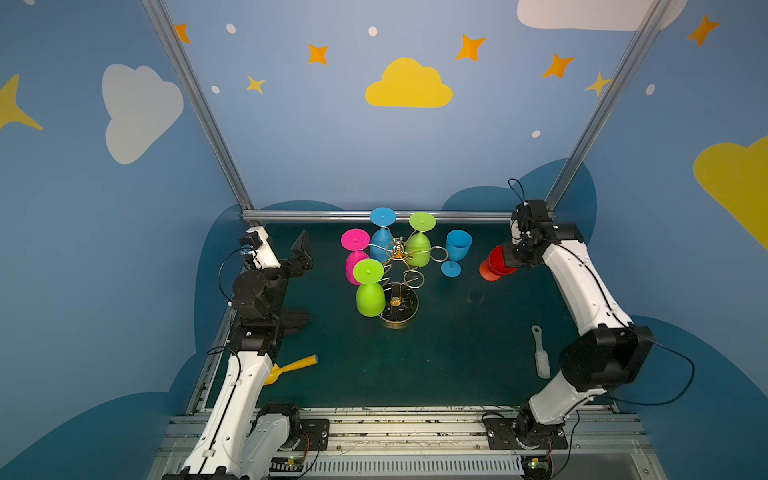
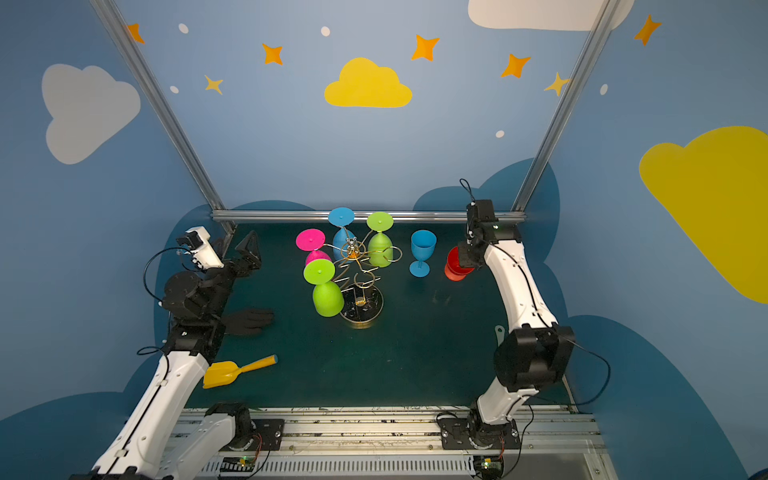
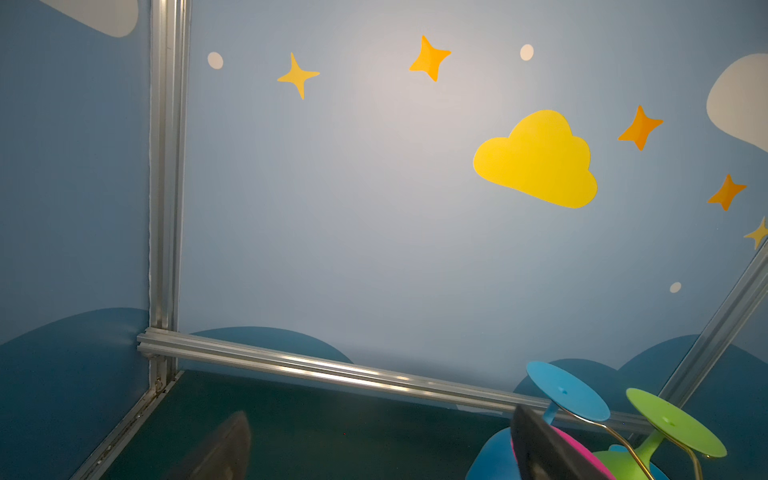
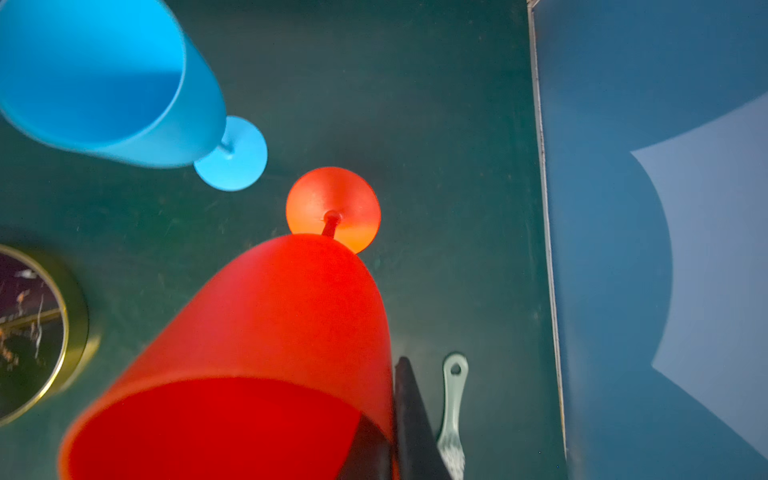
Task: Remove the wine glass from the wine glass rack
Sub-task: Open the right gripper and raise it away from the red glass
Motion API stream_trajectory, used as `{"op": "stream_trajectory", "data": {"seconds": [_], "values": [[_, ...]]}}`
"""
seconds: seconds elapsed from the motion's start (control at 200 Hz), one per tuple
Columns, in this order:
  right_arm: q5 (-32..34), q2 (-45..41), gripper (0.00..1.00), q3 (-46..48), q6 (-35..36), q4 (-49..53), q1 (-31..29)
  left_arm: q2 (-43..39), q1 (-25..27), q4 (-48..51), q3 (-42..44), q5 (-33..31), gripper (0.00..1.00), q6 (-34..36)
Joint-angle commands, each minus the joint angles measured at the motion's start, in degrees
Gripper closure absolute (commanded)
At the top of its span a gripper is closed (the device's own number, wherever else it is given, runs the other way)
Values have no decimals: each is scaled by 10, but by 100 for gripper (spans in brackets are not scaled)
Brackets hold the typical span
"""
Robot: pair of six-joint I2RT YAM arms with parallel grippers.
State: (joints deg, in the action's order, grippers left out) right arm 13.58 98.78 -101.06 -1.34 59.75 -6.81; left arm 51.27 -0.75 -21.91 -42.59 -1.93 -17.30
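Observation:
The gold wire wine glass rack [image 1: 400, 266] [image 2: 356, 266] stands mid-table on its round dark base [image 4: 29, 332]. Several wine glasses hang on it upside down: pink [image 1: 355, 249], blue [image 1: 382, 232] and two green [image 1: 369, 286]. My right gripper [image 1: 509, 258] [image 4: 390, 399] is to the right of the rack, shut on the rim of a red wine glass [image 1: 494, 264] [image 4: 270, 324], one finger inside the bowl and one outside. The glass hangs tilted, foot [image 4: 332, 208] down near the mat. My left gripper [image 1: 304, 254] [image 3: 380, 449] is open and empty, left of the rack.
A blue wine glass [image 1: 457, 249] [image 4: 104, 83] stands upright on the mat between the rack and the red one. A yellow scoop [image 2: 237, 370] lies front left, a white brush [image 1: 540, 357] front right, and a dark glove-like thing [image 2: 249, 320] by the left arm.

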Motion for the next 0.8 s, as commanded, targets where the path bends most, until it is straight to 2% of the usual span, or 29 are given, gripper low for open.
{"op": "stream_trajectory", "data": {"seconds": [0.0, 0.29, 0.621, 0.796], "values": [[-30, 48, 100, -46, 11, 4, 11, -3, -10, 0, 4, 0, 4, -11], [-55, 172, 100, -172, 26, 37, 26, 1, -15, 1, 6, -1, 4, -5], [-67, 317, 100, -369, 14, 167, 26, 2, -22, 0, 6, 2, 4, -4], [-69, 343, 100, -402, 9, 179, 23, 2, -25, 0, 6, 3, 4, -2]]}}
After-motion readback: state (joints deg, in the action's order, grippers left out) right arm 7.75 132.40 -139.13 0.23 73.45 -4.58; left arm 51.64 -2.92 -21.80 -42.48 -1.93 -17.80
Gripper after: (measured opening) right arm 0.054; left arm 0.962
